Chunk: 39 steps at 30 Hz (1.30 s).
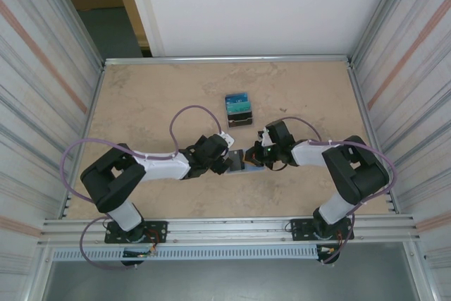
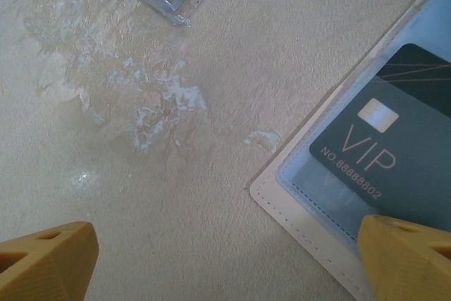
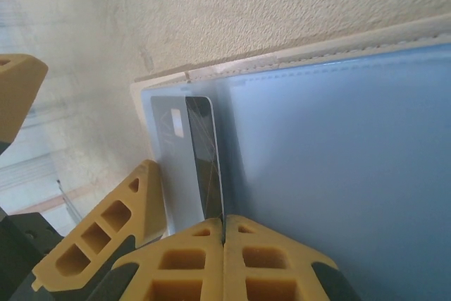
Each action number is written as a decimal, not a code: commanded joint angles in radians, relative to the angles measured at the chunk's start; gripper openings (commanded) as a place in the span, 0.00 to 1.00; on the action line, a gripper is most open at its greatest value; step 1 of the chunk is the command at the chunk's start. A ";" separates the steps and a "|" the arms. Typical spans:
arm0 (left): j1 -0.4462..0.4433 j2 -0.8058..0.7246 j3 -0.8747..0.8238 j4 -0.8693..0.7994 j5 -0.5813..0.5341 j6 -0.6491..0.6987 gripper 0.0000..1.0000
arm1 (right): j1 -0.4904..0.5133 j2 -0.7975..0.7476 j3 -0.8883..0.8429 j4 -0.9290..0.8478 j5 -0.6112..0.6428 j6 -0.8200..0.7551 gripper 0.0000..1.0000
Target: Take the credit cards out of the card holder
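One card holder [image 1: 244, 159] lies open on the beige tabletop [image 1: 141, 103] between two arms [image 1: 162, 163], one credit card [image 3: 184, 163] in its clear sleeve, its end pinched by the closed right claw [image 3: 224, 225]. The left claw [image 2: 225, 252] gapes wide, holding nothing, one finger [image 2: 409, 259] over the holder. A small pile of cards [image 1: 238, 108], count unclear, lies just beyond, ribbed metal walls [image 1: 42, 68] either side.

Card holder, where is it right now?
In the top view the card holder lies flat on the table between the left gripper and the right gripper, which pinches a credit card; a stack of cards sits just beyond.
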<state>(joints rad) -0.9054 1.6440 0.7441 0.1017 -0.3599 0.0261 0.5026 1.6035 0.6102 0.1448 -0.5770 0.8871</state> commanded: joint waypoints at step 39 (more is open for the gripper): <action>-0.005 0.056 0.119 0.059 0.015 0.119 0.99 | -0.035 -0.066 0.074 -0.246 0.058 -0.135 0.00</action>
<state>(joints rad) -0.9054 1.6768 0.8398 0.1360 -0.3580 0.1257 0.4755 1.5536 0.6586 -0.0429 -0.5419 0.7891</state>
